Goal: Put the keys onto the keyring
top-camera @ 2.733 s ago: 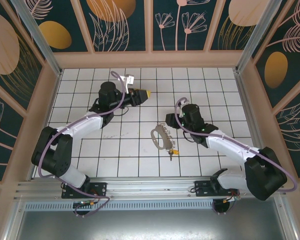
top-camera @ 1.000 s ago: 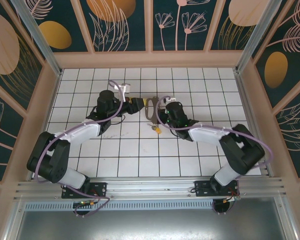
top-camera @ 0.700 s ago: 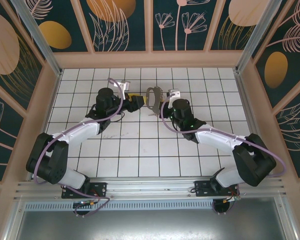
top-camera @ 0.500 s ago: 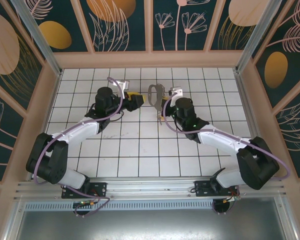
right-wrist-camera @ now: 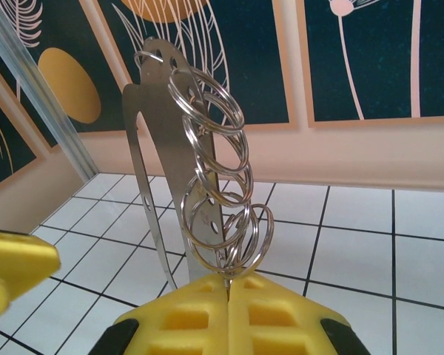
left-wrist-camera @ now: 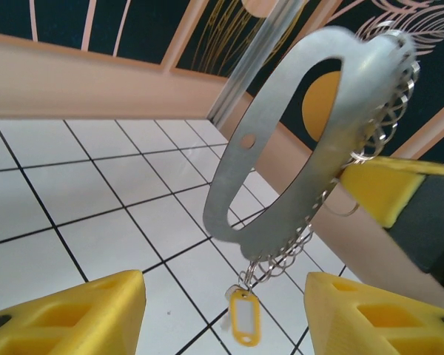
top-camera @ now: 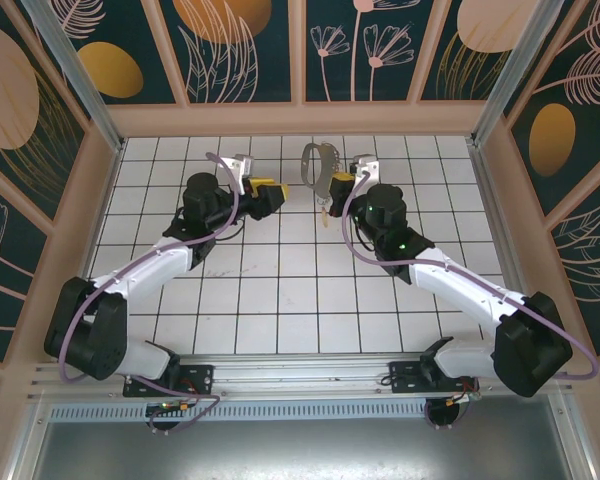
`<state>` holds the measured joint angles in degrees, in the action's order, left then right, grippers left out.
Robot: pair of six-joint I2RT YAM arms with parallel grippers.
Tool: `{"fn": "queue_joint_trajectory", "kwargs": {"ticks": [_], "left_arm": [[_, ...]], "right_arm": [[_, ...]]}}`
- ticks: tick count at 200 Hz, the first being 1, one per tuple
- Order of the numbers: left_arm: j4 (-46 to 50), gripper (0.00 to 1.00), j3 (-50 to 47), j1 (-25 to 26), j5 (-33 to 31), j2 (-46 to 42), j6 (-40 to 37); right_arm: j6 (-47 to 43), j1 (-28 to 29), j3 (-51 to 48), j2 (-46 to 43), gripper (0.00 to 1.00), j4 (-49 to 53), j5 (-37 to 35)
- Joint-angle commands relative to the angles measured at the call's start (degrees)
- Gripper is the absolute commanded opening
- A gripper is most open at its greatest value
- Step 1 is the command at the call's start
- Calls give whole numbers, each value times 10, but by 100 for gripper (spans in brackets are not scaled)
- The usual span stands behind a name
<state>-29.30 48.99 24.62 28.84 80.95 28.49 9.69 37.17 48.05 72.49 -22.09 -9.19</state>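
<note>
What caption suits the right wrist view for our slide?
Right gripper clamps the keyring upright, its split rings fanned out above the white tiled table.

My counter is white tile with a black grid. Dark floral wall panels ring it, with a metal rail along the frame's bottom.

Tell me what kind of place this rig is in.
Likely a purpose-built test cell, not a real workplace: a white gridded floor, printed botanical wall panels boxing it in, and an aluminium mounting rail along the near edge.
</note>
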Motion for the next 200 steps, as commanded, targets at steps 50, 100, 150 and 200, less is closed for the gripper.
{"fn": "queue_joint_trajectory", "kwargs": {"ticks": [50,100,150,200], "left_arm": [[13,61,10,-12,-34,-58,-10],[-11,63,-25,-13,-13,-77,-18],[-69,63,-79,-13,21,-66,-18],[-91,64,-85,-13,3,-63,-1]], "right_arm": [[29,7,-4,-6,0,-9,7],[28,18,12,5,0,-5,7],[13,19,76,6,0,41,6],[10,21,116,27,0,56,23]]}}
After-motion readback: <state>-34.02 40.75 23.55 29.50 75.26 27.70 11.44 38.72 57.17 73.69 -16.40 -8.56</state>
